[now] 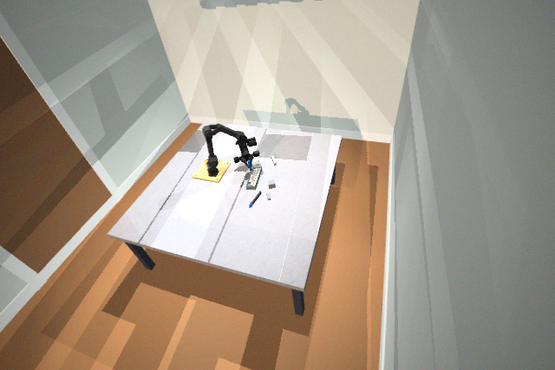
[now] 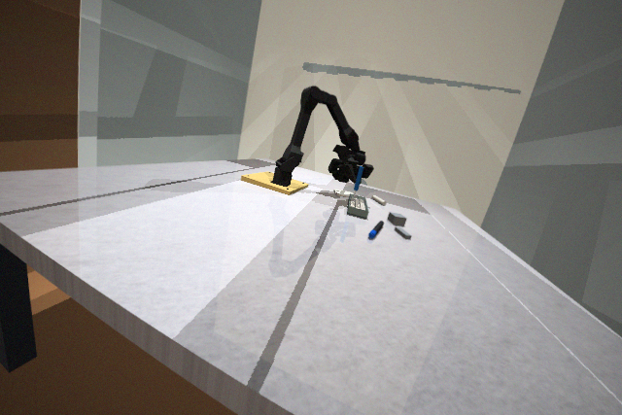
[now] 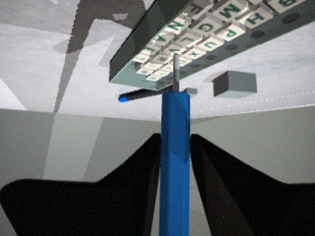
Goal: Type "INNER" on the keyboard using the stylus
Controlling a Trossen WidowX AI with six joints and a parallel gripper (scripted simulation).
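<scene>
My gripper (image 3: 175,140) (image 1: 247,163) (image 2: 354,175) is shut on a blue stylus (image 3: 174,147) (image 2: 358,183) with a thin grey metal tip (image 3: 175,71). The stylus stands nearly upright over the small grey-green keyboard (image 3: 197,34) (image 1: 253,178) (image 2: 357,207). In the wrist view the tip points at the keys near the keyboard's edge; I cannot tell whether it touches a key. The keys are pale with green letters.
A blue and black pen (image 1: 254,199) (image 2: 375,229) (image 3: 138,96) lies on the table near the keyboard. Two grey blocks (image 1: 270,184) (image 2: 396,219) (image 3: 234,84) and a small white piece (image 1: 273,159) (image 2: 378,199) lie beside it. The arm's base stands on a yellow plate (image 1: 201,172) (image 2: 256,179).
</scene>
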